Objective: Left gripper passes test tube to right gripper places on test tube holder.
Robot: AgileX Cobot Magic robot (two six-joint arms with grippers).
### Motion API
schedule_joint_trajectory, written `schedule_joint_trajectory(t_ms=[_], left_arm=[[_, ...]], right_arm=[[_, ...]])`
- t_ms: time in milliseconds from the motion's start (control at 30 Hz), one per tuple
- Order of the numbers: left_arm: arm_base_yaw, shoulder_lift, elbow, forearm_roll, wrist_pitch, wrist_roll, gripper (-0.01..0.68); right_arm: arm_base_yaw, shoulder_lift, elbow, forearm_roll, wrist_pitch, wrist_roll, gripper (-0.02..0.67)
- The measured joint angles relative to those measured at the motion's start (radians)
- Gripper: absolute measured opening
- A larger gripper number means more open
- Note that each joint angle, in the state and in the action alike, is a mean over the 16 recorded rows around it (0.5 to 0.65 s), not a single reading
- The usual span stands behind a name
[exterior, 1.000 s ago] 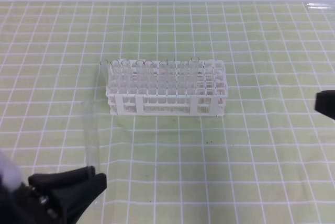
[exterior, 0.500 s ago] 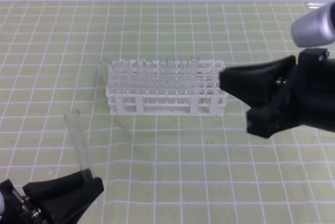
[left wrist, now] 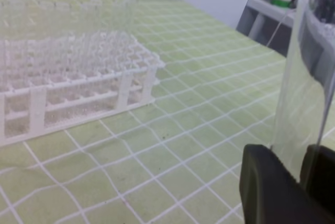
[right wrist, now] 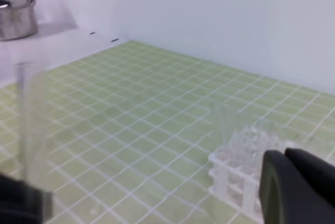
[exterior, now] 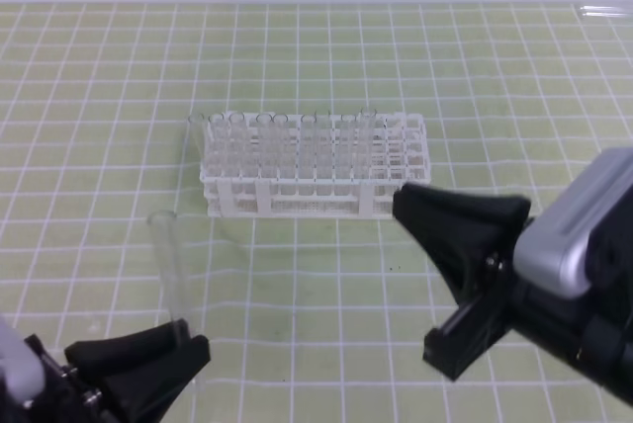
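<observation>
The test tube (exterior: 170, 275) is a slim clear glass tube standing nearly upright at the front left, open end up. My left gripper (exterior: 183, 349) is shut on its lower end. In the left wrist view the test tube (left wrist: 306, 77) rises between the black fingers (left wrist: 269, 187). The white test tube holder (exterior: 315, 196) stands mid-table with rows of clear tubes, also seen as the holder (left wrist: 78, 93). My right gripper (exterior: 407, 201) is shut and holds nothing, its tip just off the holder's front right corner. The right wrist view shows the test tube (right wrist: 29, 124) far left and the holder (right wrist: 235, 182).
A green mat with a white grid (exterior: 326, 324) covers the table. A steel pot (right wrist: 15, 14) sits on a white ledge beyond the mat. Grey shelving (left wrist: 272, 9) stands past the table's far side.
The right arm has swung down from the upper right toward the front, its tip now at the holder's front right corner. The left gripper and tube shifted slightly right, and the tube stands straighter.
</observation>
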Motion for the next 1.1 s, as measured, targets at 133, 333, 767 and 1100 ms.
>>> schedule_joint_trajectory(t_ms=[133, 333, 767, 1100], left_arm=[[0.0, 0.082, 0.0, -0.001, -0.065, 0.006, 0.055], [0.0, 0.227, -0.005, -0.004, -0.192, 0.012, 0.049], [0.0, 0.382, -0.027, -0.008, -0.331, 0.016, 0.043], [0.001, 0.383, -0.028, -0.008, -0.338, 0.016, 0.036]], right_arm=[[0.035, 0.0, 0.045, 0.0, -0.064, -0.004, -0.016], [0.062, 0.0, 0.06, 0.0, -0.082, 0.002, -0.015], [0.071, 0.0, 0.043, -0.083, -0.05, 0.092, 0.189], [0.098, 0.011, -0.001, -0.242, -0.042, 0.235, 0.427]])
